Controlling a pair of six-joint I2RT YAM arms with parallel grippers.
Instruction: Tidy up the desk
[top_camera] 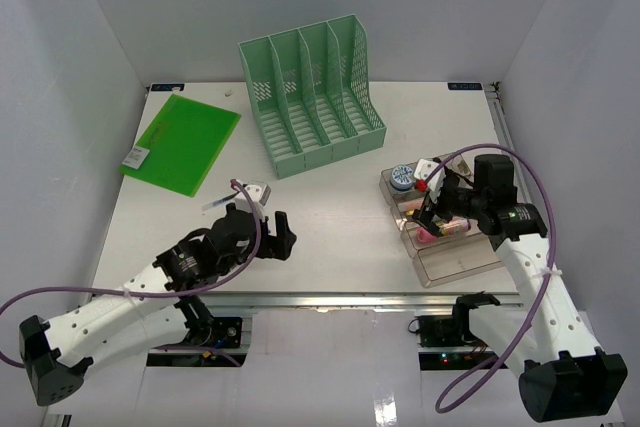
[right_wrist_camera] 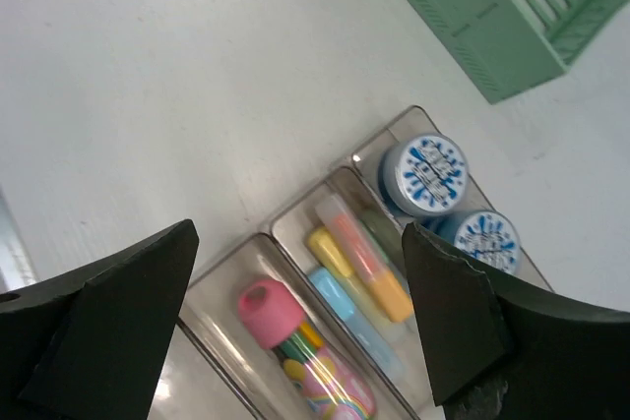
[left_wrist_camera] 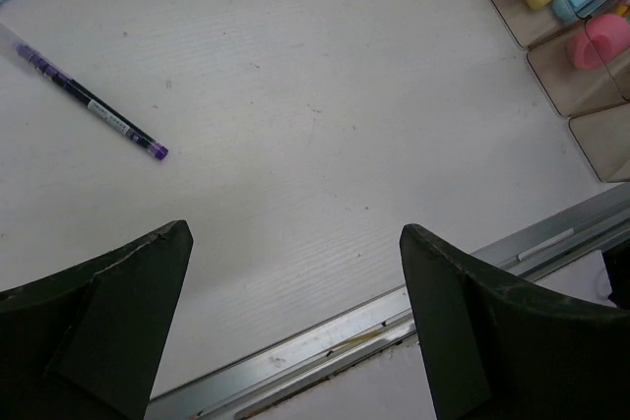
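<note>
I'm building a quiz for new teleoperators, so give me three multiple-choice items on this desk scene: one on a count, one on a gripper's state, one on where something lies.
1. How many blue-lidded tubs sit in the clear tray? A one; B two; C four.
2. The left gripper is: A open and empty; B shut on a tub; C shut on the tray's rim.
3. The purple pen lies: A in the tray; B between the left gripper's fingers; C on the bare desk.

Answers:
1 B: the right wrist view shows two round blue lids side by side.
2 A: its fingers stand apart with only tabletop between them.
3 C: it lies flat on the white surface, ahead of the gripper.
</note>
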